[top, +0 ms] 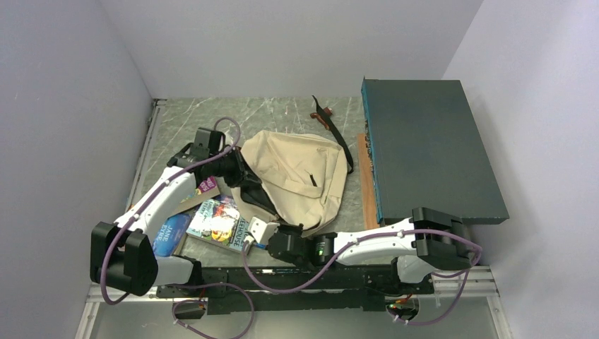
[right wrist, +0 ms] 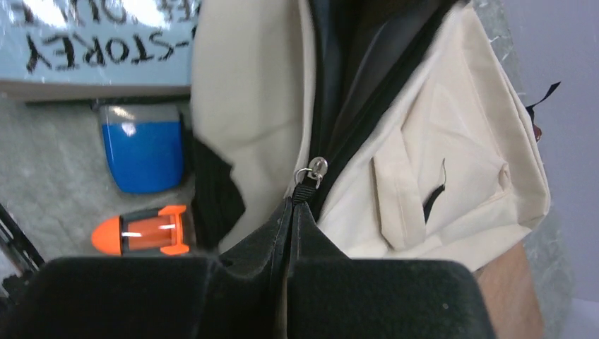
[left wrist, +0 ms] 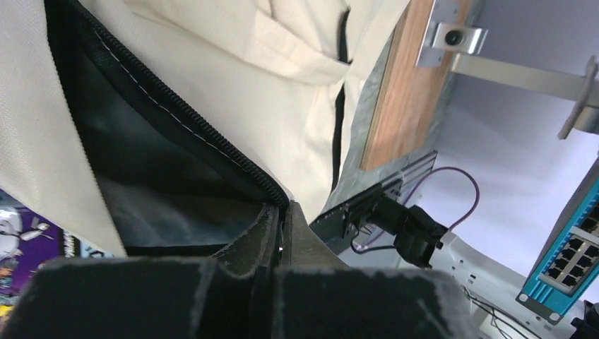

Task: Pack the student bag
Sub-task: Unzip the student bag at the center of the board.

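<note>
The student bag lies flat mid-table, beige canvas with black straps, its main zip partly undone. My left gripper is at the bag's left edge. In the left wrist view it is shut on the zip edge of the opening, and the dark lining shows inside. My right gripper is at the bag's near left corner. In the right wrist view it is shut on the black tab of the zip pull, with beige canvas beyond.
Colourful books and a blue book lie left of the bag. A blue case and an orange item lie beside a book. A big dark teal box stands right of the bag, on a wooden board.
</note>
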Available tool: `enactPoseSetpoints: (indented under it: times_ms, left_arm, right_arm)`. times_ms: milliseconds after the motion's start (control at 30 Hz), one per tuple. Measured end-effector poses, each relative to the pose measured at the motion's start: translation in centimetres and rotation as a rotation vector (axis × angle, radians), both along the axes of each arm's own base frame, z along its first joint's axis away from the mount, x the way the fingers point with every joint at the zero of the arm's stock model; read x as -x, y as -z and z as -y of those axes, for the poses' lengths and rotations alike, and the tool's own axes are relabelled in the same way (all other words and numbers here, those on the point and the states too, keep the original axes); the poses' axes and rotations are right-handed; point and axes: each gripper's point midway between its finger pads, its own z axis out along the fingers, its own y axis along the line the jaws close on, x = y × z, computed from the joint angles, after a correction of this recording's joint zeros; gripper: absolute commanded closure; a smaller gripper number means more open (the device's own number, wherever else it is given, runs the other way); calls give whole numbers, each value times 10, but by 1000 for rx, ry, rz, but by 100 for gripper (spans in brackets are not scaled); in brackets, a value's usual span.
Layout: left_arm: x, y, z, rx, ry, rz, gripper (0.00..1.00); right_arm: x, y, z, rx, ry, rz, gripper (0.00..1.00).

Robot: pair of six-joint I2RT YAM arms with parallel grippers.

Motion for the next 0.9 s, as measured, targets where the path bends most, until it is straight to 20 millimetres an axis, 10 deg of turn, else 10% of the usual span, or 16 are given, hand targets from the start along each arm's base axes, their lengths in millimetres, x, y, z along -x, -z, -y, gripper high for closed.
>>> enactPoseSetpoints:
  times_ms: [367, 733, 900]
  left_arm:
    - [-26, -13, -39, -29, -76, 64, 100]
    - [-27, -24, -55, -4, -91, 122, 99]
    - [-3, -16, -54, 31, -75, 125, 43]
  right_arm:
    - [17, 38, 44, 313, -7, 48, 100]
    - [8, 24, 93, 306, 202, 69, 100]
    - [12, 8, 83, 155, 152, 8, 100]
